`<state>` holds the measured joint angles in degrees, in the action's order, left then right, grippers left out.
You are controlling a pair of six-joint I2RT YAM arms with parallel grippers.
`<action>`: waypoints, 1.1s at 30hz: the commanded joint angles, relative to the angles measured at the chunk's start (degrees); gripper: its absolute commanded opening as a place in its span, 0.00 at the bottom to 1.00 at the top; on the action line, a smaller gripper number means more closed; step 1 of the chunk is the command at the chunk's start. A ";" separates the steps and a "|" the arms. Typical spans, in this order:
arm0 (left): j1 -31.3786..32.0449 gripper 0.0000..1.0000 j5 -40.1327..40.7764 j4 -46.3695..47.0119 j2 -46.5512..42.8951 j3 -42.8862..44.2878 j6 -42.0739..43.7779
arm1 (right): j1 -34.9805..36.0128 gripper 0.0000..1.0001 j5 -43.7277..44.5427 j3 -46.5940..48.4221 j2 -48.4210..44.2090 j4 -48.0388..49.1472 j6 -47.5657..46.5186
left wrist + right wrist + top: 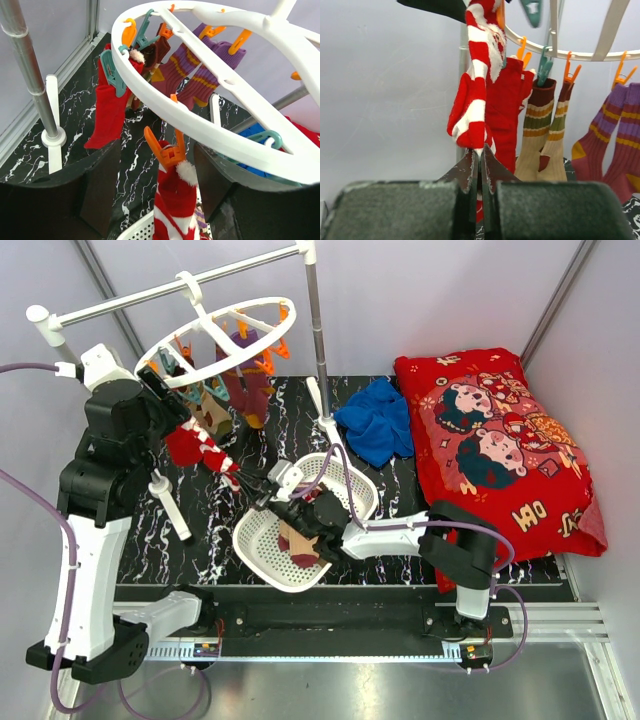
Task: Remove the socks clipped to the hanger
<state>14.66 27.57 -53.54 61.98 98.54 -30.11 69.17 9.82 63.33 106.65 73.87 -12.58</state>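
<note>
The white round hanger [150,347] [165,107] [580,54] hangs from a rail by its hook. On its near rim an orange clip [169,150] pins a red-and-white striped sock [172,205] [213,452] [472,100]. My left gripper [160,175] [180,405] is open, with a finger on each side of that clip and not touching it. My right gripper [481,156] [250,483] is shut on the striped sock's toe, below the ring. Still clipped are a plain red sock [107,110], tan striped socks [540,135] and purple-maroon socks [185,75].
A white perforated basket [255,540] lies under the right arm with socks [300,545] inside. The stand's upright pole [318,340] and rail [150,298] carry the hanger. A blue cloth [378,420] and a red cartoon-print pillow [500,440] lie at the right.
</note>
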 commanded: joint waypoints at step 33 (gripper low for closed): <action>-0.94 0.06 -15.70 19.52 -4.06 -8.63 4.71 | 1.59 0.08 22.69 -25.62 -20.17 -20.59 33.13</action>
<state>13.89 16.40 -39.51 59.27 89.82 -26.35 70.46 26.59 38.63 88.27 62.61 9.80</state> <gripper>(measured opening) 0.173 0.049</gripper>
